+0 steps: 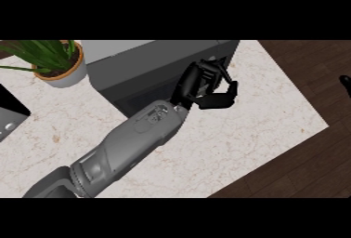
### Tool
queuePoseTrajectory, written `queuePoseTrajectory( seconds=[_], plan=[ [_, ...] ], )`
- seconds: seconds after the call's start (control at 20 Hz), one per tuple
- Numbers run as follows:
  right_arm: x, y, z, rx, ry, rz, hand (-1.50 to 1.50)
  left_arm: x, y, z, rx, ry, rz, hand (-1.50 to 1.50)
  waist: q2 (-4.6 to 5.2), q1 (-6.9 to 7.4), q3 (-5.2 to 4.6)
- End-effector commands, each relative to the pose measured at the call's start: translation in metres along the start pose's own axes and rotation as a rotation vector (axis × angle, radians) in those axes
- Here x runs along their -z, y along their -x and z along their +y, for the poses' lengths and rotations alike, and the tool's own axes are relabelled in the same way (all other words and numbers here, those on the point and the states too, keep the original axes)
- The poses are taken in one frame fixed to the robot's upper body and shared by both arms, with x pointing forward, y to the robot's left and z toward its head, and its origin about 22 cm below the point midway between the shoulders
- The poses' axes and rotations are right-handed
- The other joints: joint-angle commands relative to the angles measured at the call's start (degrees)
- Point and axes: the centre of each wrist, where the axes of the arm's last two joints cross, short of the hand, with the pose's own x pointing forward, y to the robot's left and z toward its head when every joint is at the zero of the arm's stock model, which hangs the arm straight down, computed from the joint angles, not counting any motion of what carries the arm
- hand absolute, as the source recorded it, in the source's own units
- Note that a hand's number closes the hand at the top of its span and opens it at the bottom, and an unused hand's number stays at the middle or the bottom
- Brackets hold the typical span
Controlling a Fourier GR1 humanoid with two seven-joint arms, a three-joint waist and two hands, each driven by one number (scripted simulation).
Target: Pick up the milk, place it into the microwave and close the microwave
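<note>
The dark grey microwave (158,62) stands at the back of the counter, its dark front face (137,97) turned towards me. The door looks shut against the body. My left hand (205,86) is at the microwave's front right corner with its fingers curled, and nothing shows inside them. No milk is visible anywhere. A small black part of my right hand (345,86) shows at the right edge of the view, over the floor.
A potted plant (58,60) in a white pot stands left of the microwave. A dark appliance (10,114) sits at the left edge. The counter's edge (274,160) runs diagonally at the right, with dark wooden floor beyond it.
</note>
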Motion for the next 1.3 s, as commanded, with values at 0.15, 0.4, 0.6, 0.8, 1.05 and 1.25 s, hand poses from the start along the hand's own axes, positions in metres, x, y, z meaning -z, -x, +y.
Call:
queuePoseTrajectory(
  seconds=[0.15, 0.4, 0.6, 0.8, 1.05, 1.25],
  plan=[
    [0.01, -0.013, -0.01, -0.033, -0.021, 0.004, -1.5, 0.014, -0.016, -0.019, 0.03, 0.037, -0.038, 1.5, 0.45, -1.66, 0.33],
    [0.015, -0.017, -0.014, -0.035, -0.029, -0.004, -1.5, 0.012, -0.014, -0.02, 0.032, 0.02, -0.055, 1.5, 1.09, -2.13, 0.44],
    [0.018, -0.019, -0.017, -0.026, -0.033, -0.002, -1.5, 0.012, -0.016, -0.022, 0.033, 0.009, -0.066, 1.5, 0.93, -2.43, 0.48],
    [0.021, -0.021, -0.018, -0.017, -0.038, 0.0, -1.5, 0.012, -0.017, -0.022, 0.031, -0.014, -0.065, 1.5, 0.8, -2.67, 0.49],
    [0.024, -0.026, -0.025, -0.016, -0.04, -0.009, -1.5, 0.01, -0.016, -0.024, 0.026, -0.023, -0.067, 1.5, 1.07, -2.96, 0.53],
    [0.024, -0.025, -0.025, 0.014, -0.035, -0.004, -1.5, 0.012, -0.017, -0.024, 0.029, -0.036, -0.075, 1.5, 0.89, -2.95, 0.55]
  ],
)
